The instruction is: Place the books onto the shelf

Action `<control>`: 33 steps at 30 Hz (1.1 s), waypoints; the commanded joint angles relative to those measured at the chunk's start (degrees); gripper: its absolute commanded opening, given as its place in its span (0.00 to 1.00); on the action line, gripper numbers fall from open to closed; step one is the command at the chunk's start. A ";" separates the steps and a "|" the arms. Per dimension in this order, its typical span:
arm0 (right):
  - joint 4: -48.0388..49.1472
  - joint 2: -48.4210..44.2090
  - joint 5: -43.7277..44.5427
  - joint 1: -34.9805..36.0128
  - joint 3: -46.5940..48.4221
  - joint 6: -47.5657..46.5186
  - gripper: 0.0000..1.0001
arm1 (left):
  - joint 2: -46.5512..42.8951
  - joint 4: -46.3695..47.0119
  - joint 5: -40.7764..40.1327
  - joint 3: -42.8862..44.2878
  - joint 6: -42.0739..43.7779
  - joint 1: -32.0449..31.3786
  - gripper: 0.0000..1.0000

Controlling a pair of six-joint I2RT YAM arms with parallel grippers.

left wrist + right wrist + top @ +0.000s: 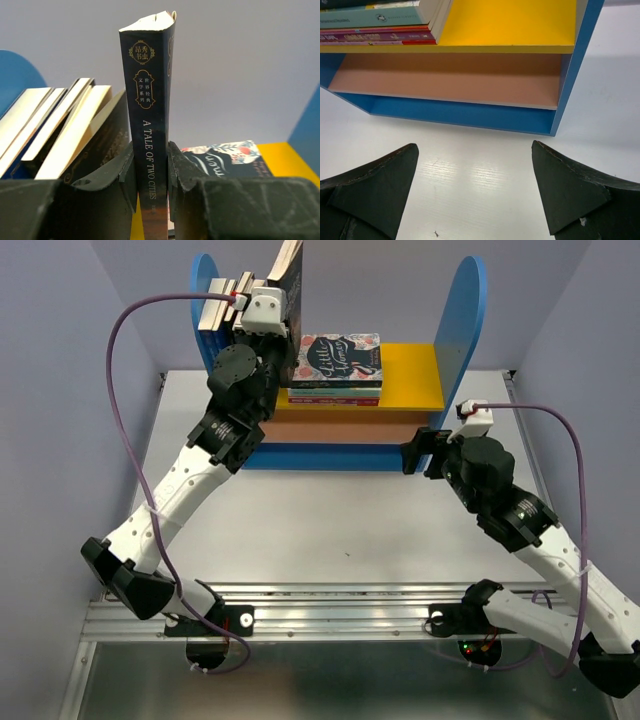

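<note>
At the left end of the shelf point(203, 275), against its blue round-topped panel, a row of thin paperbacks point(60, 125) leans at a slant, cream page edges showing; just beside them the left jaws are clamped on the lower spine of A Tale of Two Cities point(150, 100), which stands upright above the yellow upper board point(410, 375); to seat it well, I judge, lower it straight until its foot meets the board, tip it onto the leaning row, and only then let go, since so slim a softcover with a glossy dark jacket would likely slide or topple unsupported; further right the floral Little Women stack point(335, 362) lies flat; the boards look smooth and matte; the right jaws stand wide open and empty over the white counter point(330, 525) in front of the shelf.
</note>
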 commanded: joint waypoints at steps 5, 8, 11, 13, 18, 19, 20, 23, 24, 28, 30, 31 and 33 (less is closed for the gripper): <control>-0.11 1.35 -2.02 0.38 0.13 0.48 1.00 | -2.25 23.04 -10.50 0.09 7.28 0.73 0.00; -0.11 1.44 -2.02 0.38 -0.05 0.48 1.00 | -1.99 27.70 -13.92 -2.89 11.49 1.34 0.00; -0.11 2.05 -2.45 0.38 -0.22 0.65 1.00 | -1.55 29.91 -13.85 -6.06 12.12 1.78 0.00; -0.11 2.49 -3.15 0.38 -0.40 0.83 1.00 | -1.20 30.87 -13.59 -8.43 11.95 1.96 0.00; -0.20 3.28 -4.57 0.38 -0.66 1.18 1.00 | -0.84 34.56 -16.22 -13.61 11.68 2.22 0.00; -0.20 3.37 -4.83 0.38 -0.67 1.27 1.00 | -0.84 34.83 -16.40 -14.32 11.60 2.31 0.00; -0.20 3.46 -4.92 0.38 -0.75 1.27 1.00 | -0.93 35.18 -16.40 -15.02 11.51 2.23 0.00; -0.20 3.81 -5.44 0.38 -0.84 1.36 1.00 | -1.02 38.07 -17.98 -18.10 11.16 2.31 0.00; -0.20 3.90 -5.53 0.38 -0.84 1.36 1.00 | -1.02 38.95 -18.33 -18.98 11.07 2.31 0.00; -0.20 4.51 -5.80 0.38 -1.02 1.18 1.00 | -0.49 39.31 -19.47 -20.74 9.58 2.40 0.00; -0.11 4.95 -5.88 0.38 -1.19 1.27 1.00 | -0.14 38.61 -21.48 -20.74 7.39 2.49 0.00; -0.02 5.13 -6.06 0.38 -1.19 1.27 1.00 | -0.23 38.35 -22.10 -20.83 6.51 2.49 0.00; -0.11 5.65 -6.23 0.38 -1.28 1.27 1.00 | -0.58 38.17 -22.55 -21.35 5.01 2.40 0.08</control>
